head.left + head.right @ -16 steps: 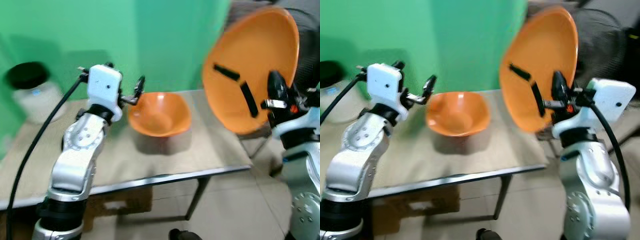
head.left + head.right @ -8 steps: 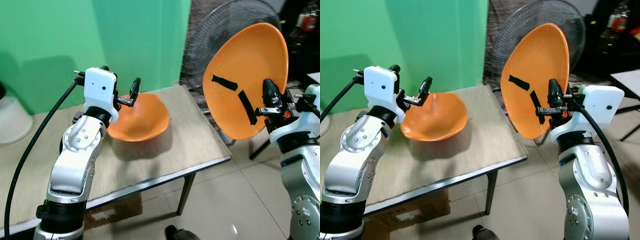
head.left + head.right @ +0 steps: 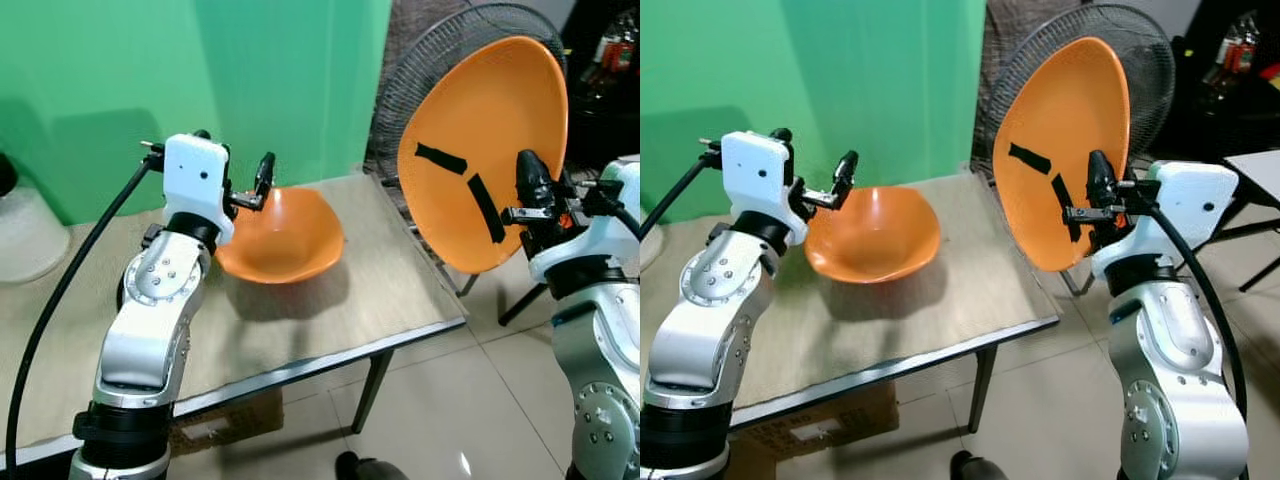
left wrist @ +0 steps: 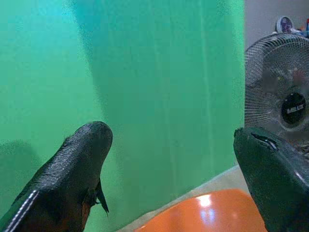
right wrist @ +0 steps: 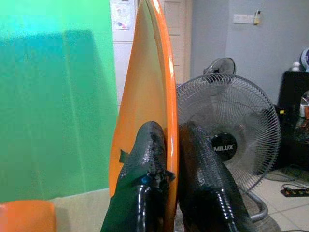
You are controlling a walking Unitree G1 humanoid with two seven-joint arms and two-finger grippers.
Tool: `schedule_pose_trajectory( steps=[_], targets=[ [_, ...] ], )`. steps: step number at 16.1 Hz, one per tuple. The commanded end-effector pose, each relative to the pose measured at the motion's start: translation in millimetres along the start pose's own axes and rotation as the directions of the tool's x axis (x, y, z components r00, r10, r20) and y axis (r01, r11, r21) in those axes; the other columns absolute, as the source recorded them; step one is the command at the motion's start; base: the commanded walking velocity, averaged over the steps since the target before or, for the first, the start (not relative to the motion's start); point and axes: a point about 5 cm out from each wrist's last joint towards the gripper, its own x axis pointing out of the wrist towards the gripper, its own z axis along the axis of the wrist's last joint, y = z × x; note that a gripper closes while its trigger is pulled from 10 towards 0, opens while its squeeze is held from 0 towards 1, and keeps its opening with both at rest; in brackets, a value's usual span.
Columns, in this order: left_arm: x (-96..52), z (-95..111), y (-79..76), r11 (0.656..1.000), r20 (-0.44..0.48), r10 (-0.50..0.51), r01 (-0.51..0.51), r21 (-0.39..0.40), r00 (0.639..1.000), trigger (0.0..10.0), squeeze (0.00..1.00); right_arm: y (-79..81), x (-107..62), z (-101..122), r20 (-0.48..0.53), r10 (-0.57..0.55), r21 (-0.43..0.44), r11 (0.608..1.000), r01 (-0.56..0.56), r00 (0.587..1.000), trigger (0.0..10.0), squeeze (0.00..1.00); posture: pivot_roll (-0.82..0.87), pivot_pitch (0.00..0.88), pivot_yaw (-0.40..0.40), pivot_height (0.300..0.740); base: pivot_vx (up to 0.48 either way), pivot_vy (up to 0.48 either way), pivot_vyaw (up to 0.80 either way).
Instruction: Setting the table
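Observation:
An orange bowl (image 3: pixel 282 235) sits on the wooden table (image 3: pixel 330 310) near its far edge. My left gripper (image 3: pixel 255 186) hovers open well above the table, short of the bowl and to its left; its two fingers (image 4: pixel 82 159) stand wide apart with the bowl (image 4: pixel 207 217) ahead and below them. A large orange plate (image 3: pixel 485 150) with two black marks is held on edge in the air, off the table's right end. My right gripper (image 5: pixel 171 135) is shut on its rim, one finger (image 3: pixel 530 180) on the near face.
A standing fan (image 3: pixel 440 60) is right behind the plate. A green wall backs the table. A jar (image 3: pixel 20 225) stands at the table's far left. A cardboard box (image 3: pixel 220 425) lies under the table. Tiled floor (image 3: pixel 470 400) lies to the right.
The camera swung to the right, so the jar slid toward the left edge and the fan came into view. The right gripper still holds the plate; the left stays open short of the bowl.

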Motion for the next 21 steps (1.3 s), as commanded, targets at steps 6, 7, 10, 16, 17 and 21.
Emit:
schedule_pose_trajectory(
  steps=[6,7,10,16,17,21],
  targets=[
    [0.7,5,-1.2,1.000,0.016,-0.006,0.005,0.020,1.000,10.0,0.00,4.3,-2.9,1,0.010,0.006,0.036,0.999,-0.006,1.000,10.0,0.00,0.01,0.000,-0.014,0.740,0.000,-0.336,-0.51],
    [0.8,5,-1.7,1.000,0.015,-0.008,0.008,0.020,1.000,10.0,0.00,4.1,-3.4,1,0.009,0.002,0.037,0.999,-0.003,1.000,10.0,0.00,0.01,0.000,-0.012,0.740,0.000,-0.352,-0.79],
    [1.5,4,-2.4,1.000,0.012,-0.016,0.015,0.022,1.000,10.0,0.00,3.9,-4.7,1,0.011,-0.010,0.044,0.999,0.009,1.000,10.0,0.00,0.00,0.000,-0.006,0.740,0.000,-0.352,-0.79],
    [3.9,0,-4.4,0.999,0.002,-0.039,0.038,0.029,0.999,10.0,0.00,-1.7,-7.4,-5,-0.017,-0.063,0.041,0.997,0.064,0.998,10.0,0.00,-0.02,0.000,0.010,0.740,0.000,-0.350,-0.79],
    [4.2,-3,-4.9,0.999,-0.004,-0.044,0.044,0.028,0.999,10.0,0.00,-4.4,-9.3,-8,-0.031,-0.082,0.035,0.996,0.083,0.996,10.0,0.00,-0.02,0.000,0.014,0.740,0.000,-0.352,-0.79],
    [2.8,-12,-7.7,0.997,-0.026,-0.068,0.069,0.025,0.997,10.0,0.00,-11.9,-15.6,-16,-0.067,-0.140,0.024,0.990,0.142,0.988,10.0,0.00,-0.04,0.000,0.027,0.740,0.000,-0.352,-0.79]
  ],
)
